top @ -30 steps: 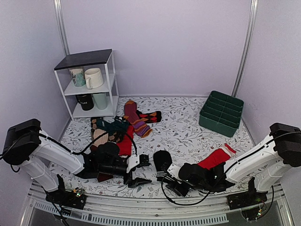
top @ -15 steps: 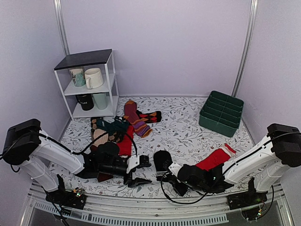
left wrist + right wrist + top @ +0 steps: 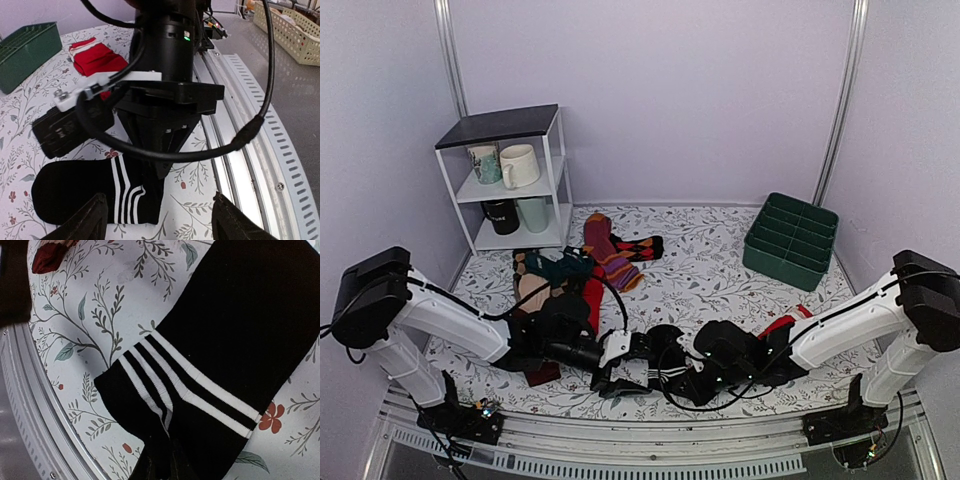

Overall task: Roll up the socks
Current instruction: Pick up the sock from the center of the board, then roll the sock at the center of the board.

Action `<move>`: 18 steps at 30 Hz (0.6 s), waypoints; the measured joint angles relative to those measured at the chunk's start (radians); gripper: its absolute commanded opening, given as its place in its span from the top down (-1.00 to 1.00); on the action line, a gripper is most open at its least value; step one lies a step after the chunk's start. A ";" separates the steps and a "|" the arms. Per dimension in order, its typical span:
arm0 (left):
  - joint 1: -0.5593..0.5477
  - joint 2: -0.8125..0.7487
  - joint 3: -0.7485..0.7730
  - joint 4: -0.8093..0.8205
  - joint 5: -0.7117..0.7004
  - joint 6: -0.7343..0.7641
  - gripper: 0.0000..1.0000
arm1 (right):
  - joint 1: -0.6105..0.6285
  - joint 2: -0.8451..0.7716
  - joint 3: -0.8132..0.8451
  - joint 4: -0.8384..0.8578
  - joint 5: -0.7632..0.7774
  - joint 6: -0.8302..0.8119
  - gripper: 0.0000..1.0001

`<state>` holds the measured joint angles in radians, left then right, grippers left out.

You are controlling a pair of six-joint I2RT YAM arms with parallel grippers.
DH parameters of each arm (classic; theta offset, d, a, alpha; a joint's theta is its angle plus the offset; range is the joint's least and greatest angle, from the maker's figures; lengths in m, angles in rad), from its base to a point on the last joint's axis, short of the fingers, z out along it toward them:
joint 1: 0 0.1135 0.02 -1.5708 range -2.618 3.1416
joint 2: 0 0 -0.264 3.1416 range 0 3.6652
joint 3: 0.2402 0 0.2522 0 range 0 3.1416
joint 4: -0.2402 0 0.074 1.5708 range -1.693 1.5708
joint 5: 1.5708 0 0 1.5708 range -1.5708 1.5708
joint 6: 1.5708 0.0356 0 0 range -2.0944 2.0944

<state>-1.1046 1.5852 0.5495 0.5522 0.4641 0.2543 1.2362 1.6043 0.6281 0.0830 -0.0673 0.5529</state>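
The socks [image 3: 240,330] lie flat on the flowered table [image 3: 720,270], close to its near rail. The right pincer [image 3: 160,466] has its tips pressed together on the very edge of the striped cuff, and the cloth puckers into them. From those tips the black fabric runs diagonally ahead to the right, cuff nearest and toe farthest, so the long axis points away from that pincer. The stripes show as two slightly offset sets, which suggests one sock laid on the other, though I can't be sure.

The left pincer [image 3: 162,220] hangs low just beside it, its fingers [image 3: 92,220] spread wide and holding nothing. Seen from there the socks lie crosswise just ahead of the open fingers. The cuff edge sits about level with the middle of the gap and the toe reaches out past one finger. The right pincer's dark body stands directly behind the cuff.

The next move turns on that axis, I'd say. A roll has to travel along the length, and the right arm is the nearer one, already on the cuff end. The left is placed to steady or pin the middle of the fabric, but it has little room, with the other wrist so close. A red sock [image 3: 97,57] lies well apart beyond the right arm — not part of this job.
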 measured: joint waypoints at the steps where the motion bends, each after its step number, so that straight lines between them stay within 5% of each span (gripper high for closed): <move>1: -0.003 0.004 0.004 -0.015 0.002 0.003 -0.43 | -0.004 0.010 0.017 -0.020 -0.024 0.013 0.83; 18: -0.015 0.103 0.050 -0.095 -0.010 0.006 -0.44 | -0.111 0.070 0.061 -0.041 -0.259 0.079 0.83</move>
<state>-1.1194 1.6878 0.5991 0.4572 0.4545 0.2604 1.1252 1.6741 0.6891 0.0418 -0.3260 0.6315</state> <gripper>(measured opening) 0.728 0.087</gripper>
